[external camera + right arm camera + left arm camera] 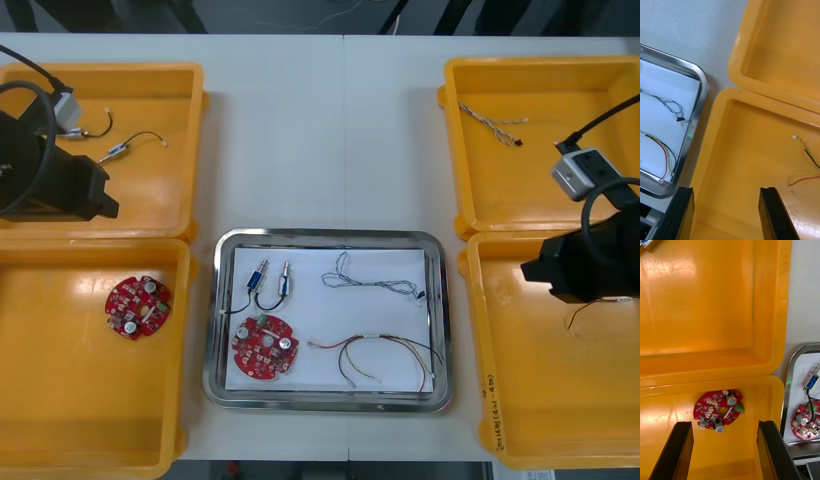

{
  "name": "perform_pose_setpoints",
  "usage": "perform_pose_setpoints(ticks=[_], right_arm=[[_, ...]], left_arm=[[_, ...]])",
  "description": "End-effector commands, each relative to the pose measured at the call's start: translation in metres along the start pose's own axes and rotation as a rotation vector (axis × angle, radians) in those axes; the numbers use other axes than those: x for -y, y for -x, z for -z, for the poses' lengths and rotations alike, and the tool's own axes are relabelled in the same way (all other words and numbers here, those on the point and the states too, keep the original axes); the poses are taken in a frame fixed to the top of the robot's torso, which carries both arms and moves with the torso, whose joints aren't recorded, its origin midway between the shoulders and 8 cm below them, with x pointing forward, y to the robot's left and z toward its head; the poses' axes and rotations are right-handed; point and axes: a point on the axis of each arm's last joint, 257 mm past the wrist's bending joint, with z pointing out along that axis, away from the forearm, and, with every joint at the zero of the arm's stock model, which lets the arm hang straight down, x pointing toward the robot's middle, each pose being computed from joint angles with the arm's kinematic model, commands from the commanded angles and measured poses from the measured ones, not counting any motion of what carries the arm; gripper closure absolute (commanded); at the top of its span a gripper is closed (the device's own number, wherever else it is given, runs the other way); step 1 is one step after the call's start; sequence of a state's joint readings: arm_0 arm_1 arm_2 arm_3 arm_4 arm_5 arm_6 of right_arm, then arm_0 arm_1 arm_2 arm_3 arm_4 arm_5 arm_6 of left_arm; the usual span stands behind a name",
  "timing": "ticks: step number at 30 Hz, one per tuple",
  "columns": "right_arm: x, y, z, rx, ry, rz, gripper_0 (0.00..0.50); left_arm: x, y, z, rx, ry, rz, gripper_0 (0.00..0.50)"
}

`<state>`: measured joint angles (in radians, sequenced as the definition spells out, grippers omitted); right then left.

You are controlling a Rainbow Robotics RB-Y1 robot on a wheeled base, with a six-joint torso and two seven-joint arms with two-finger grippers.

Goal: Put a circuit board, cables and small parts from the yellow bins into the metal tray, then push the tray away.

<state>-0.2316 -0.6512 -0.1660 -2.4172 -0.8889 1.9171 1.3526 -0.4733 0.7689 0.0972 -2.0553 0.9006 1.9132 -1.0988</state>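
Loading looks finished: the metal tray (328, 236), between the wide-open left gripper (724, 423) and right gripper (726, 189), holds a circuit board (265, 348), cables (380, 285) and small parts (270, 280). Next, one gripper must reach its near rim and push.

Light table (300, 130), dark floor (280, 15) beyond.

Writing (491, 410) on rim of yellow bin (478, 300); seemingly illegible.
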Motion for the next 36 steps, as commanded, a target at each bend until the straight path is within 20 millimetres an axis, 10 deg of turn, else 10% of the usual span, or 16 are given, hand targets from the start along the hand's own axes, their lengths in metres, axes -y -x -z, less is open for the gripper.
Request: perform_pose_setpoints(ticks=[1, 17, 36], right_arm=[[-0.035, 0.026, 0.002, 0.018, -0.005, 0.163, 0.000], [-0.119, 0.020, -0.021, -0.061, 0.042, 0.543, 0.000], [-0.186, -0.002, -0.055, -0.143, 0.064, 0.883, 0.000]], left_arm=[[-0.034, -0.009, 0.019, 0.027, 0.079, -0.073, 0.000], [-0.092, -0.047, 0.049, -0.014, 0.133, -0.122, 0.000], [-0.105, -0.056, 0.050, -0.022, 0.150, -0.113, 0.000]])
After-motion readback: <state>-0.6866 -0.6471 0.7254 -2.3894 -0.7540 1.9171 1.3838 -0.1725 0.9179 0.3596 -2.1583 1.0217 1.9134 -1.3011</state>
